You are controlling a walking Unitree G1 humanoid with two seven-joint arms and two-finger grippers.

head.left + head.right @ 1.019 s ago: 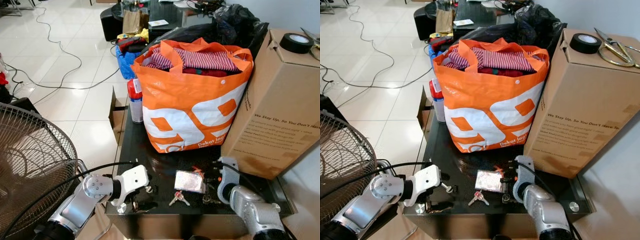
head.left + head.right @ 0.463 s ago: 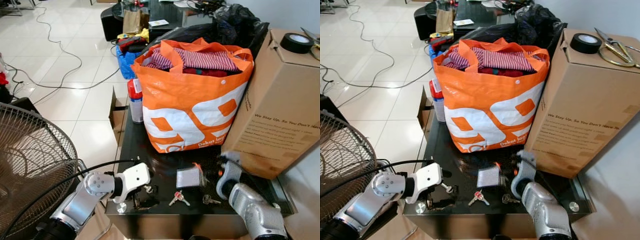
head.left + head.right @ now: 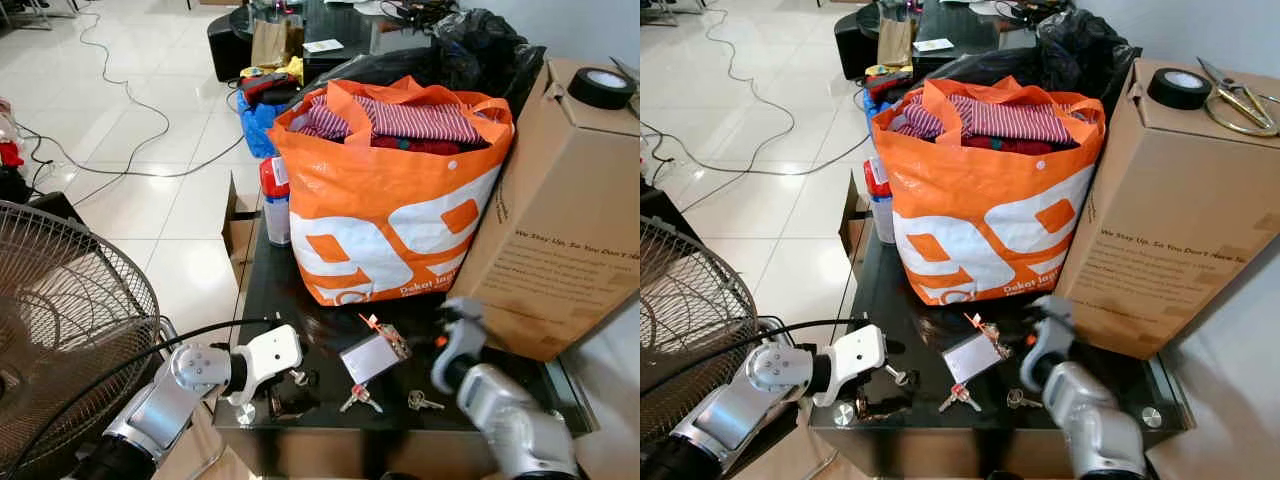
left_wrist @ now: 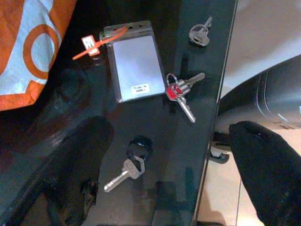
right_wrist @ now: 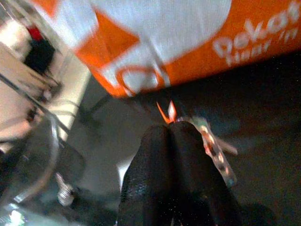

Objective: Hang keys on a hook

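**Three sets of keys on the bench, badge lying flat**

Keys with a red head (image 4: 181, 92) lie flat on the black glass bench (image 3: 275, 285), near its front edge, just beside the clear badge holder (image 3: 368, 357). A single silver key (image 4: 123, 173) on a dark ring lies nearer the left pincer (image 3: 285, 395); a third key (image 3: 422, 402) lies close to the right arm. None is held.

Right pincer (image 5: 176, 129): fingers pressed together, holding nothing, just above the badge holder. Left pincer: fingers apart, low over the bench's front left corner, with the single silver key between them.

Against the frame 1.0 s ago, the badge holder still lies flat but has been turned on the bench. The red-headed keys lie where they did.

Surroundings: the bag stands mid-bench, stuffed with striped cloth; a cardboard box (image 3: 1170, 210) touches its right side, carrying a tape roll (image 3: 1177, 87) and scissors (image 3: 1237, 100). A fan grille (image 3: 60, 320) stands left of the bench.
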